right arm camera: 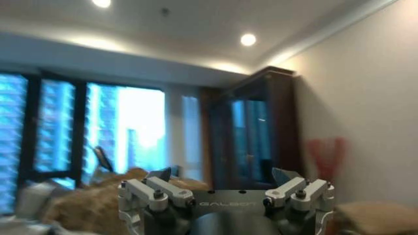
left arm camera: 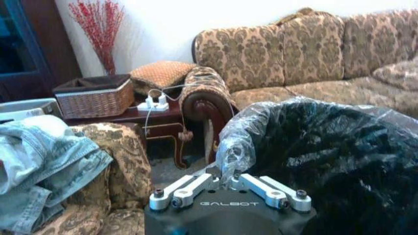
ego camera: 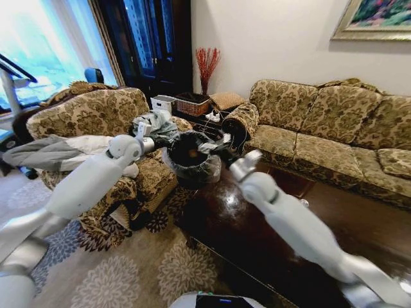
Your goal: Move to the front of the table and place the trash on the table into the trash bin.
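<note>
The head view takes in both arms reaching forward over the near left corner of the table [ego camera: 334, 218], whose dark glossy top runs away to the right in front of the long patterned sofa [ego camera: 334, 128]. The trash bin [ego camera: 191, 160] is held up in the air by the left gripper just past that corner, between the table and the armchair [ego camera: 96, 122] on the left, its clear bag puffing over the rim. The left gripper [ego camera: 145, 130] hangs at the bin's left edge, and the right gripper [ego camera: 221, 144] sits above its right rim.

The left wrist view adds the close detail: the left gripper [left arm camera: 225, 171] has its fingers drawn together on a fold of the clear bag at the bin [left arm camera: 339, 161] rim. Beyond stand a wicker basket [left arm camera: 95, 98] on a side table and denim cloth [left arm camera: 52, 161] on the armchair.

The right wrist view looks up at windows and a tall dark cabinet [right arm camera: 261, 127]; the right gripper [right arm camera: 223, 172] is spread wide with nothing between its fingers.

Patterned carpet lies open at the near left. "GALBOT" is printed on both gripper bodies
</note>
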Robot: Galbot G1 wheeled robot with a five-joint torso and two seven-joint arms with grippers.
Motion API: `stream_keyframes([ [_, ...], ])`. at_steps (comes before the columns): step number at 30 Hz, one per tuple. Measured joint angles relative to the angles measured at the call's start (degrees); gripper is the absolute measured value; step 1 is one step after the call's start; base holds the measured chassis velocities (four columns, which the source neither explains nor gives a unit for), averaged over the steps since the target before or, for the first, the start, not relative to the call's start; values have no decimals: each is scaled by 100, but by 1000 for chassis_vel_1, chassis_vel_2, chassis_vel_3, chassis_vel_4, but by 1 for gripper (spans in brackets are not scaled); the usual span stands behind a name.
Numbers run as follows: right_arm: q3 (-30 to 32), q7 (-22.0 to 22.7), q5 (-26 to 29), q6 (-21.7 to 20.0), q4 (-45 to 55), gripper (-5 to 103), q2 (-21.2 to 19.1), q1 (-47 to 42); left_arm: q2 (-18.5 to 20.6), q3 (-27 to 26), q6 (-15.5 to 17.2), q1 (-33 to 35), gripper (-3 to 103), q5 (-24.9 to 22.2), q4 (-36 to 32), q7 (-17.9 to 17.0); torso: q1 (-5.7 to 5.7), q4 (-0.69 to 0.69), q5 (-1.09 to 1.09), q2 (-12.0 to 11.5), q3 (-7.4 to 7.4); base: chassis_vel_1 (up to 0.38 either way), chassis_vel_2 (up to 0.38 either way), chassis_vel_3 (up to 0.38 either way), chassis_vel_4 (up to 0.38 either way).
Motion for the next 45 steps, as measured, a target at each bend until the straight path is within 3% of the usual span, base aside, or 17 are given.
stream_keyframes([
  [1, 382, 253, 88, -34, 288, 100, -487, -468, 44, -272, -79, 376, 3, 241, -256, 16, 0, -1, 0, 0, 0, 0, 0, 0, 0],
  [3, 586, 409, 96, -59, 398, 100, -658, -755, 53, -461, -118, 590, 3, 337, -420, 15, 0, -1, 0, 0, 0, 0, 0, 0, 0],
  [4, 1181, 678, -2, -249, 620, 100, -872, -1539, 60, -811, -167, 980, 3, 433, -788, -29, 0, 4, 4, 0, 0, 0, 0, 0, 0],
  [6, 1473, 710, -101, -374, 683, 100, -892, -1880, 57, -934, -183, 1129, 3, 463, -932, -61, 0, 4, 7, 0, 0, 0, 0, 0, 0],
  [7, 2107, 655, -481, -695, 813, 100, -825, -2743, 7, -1266, -219, 1515, 3, 540, -1230, -127, 0, 2, -2, 1, -1, 0, 0, 0, 0],
  [9, 2680, 543, -1388, -894, 906, 100, -397, -4193, -99, -1899, -281, 2254, 3, 648, -1606, -231, -1, -3, 9, 1, -1, 0, 0, 0, 0],
  [10, 2680, 543, -1388, -894, 906, 100, -397, -4193, -99, -1899, -281, 2254, 3, 648, -1606, -231, -1, -3, 9, 1, -1, 0, 0, 0, 0],
  [12, 3037, 444, -1934, -902, 994, 100, 63, -4988, -178, -2309, -334, 2847, 3, 745, -1895, -240, -2, 3, 3, 1, -1, 0, 0, 0, 0],
  [13, 3037, 444, -1934, -902, 994, 100, 63, -4988, -178, -2309, -334, 2847, 3, 745, -1895, -240, -2, 3, 3, 1, -1, 0, 0, 0, 0],
  [15, 3280, 296, -2225, -879, 1083, 100, 478, -5495, -255, -2521, -495, 3260, 3, 875, -2120, -244, -2, 3, 1, 1, 0, 0, 0, 0, 0],
  [19, 3307, 299, -2341, -869, 1240, 100, 756, -5694, -345, -2570, -662, 3589, 3, 1146, -2274, -289, -1, 2, 0, 1, -1, 0, 0, 0, 0],
  [27, 2850, 452, -2344, -900, 1258, 100, 917, -5425, -527, -2669, -746, 4207, 3, 1347, -2516, -461, 0, 4, 0, 1, 1, -67, -62, 60, 50],
  [45, 2642, 512, -2387, -885, 1293, 100, 973, -5370, -510, -3249, -744, 4871, 3, 1348, -2925, -454, 2, 1, 0, -1, 1, -258, -255, 122, 128],
])
